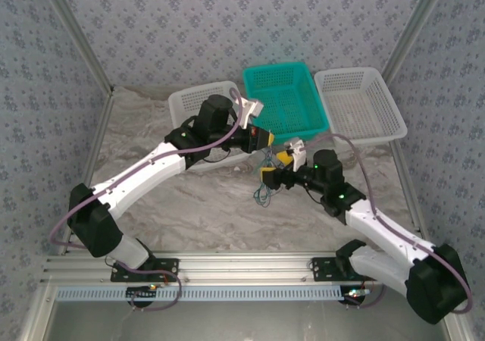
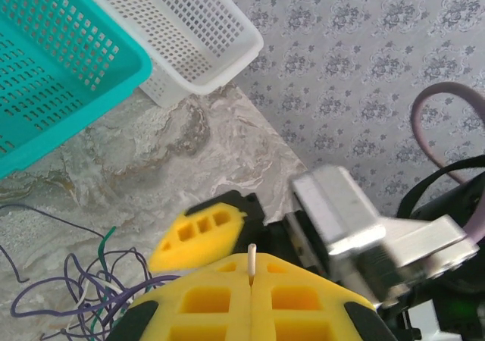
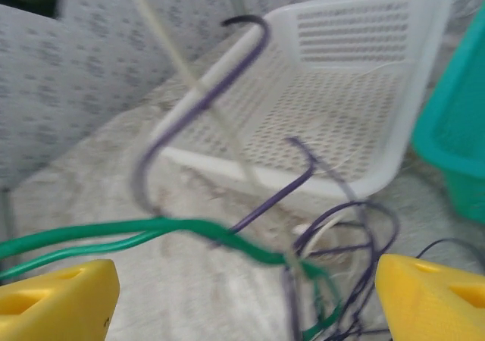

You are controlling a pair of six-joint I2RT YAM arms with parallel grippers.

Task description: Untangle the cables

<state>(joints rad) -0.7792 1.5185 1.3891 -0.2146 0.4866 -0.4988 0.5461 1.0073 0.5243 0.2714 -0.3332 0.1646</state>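
Left jaws are clenched on a single whitish strand (image 2: 251, 256), pinched right at the tips. Right jaws are spread wide and grasping nothing, but the cables (image 3: 326, 242) hang in the gap between them. A green wire (image 3: 151, 231) runs across just above one finger, purple loops (image 3: 258, 53) arch higher up, and the whitish strand climbs away toward the left jaws. From above, the cables (image 1: 263, 189) dangle just below both sets of jaws. I can't tell whether the bottom touches the desk (image 1: 189, 212) or hangs just off it.

My read is that the step is teasing that whitish strand out of the bunch. To do it well, the right jaws should close low, near the knot, on the green and purple and NOT on the whitish one. Grab that too and the pull just tightens everything. Then the left jaws draw up and away slowly, and ease off if the green starts riding along.

Hard to make out:
- **Right wrist view:** it's pretty blurry, so I can't trace which wire crosses over which, and the whitish strand gets lost once it enters the knot.
- **Left wrist view:** the bunch is cut off at the bottom corner beside the jaws.
- **Top view:** the wires are too thin to sort by colour.
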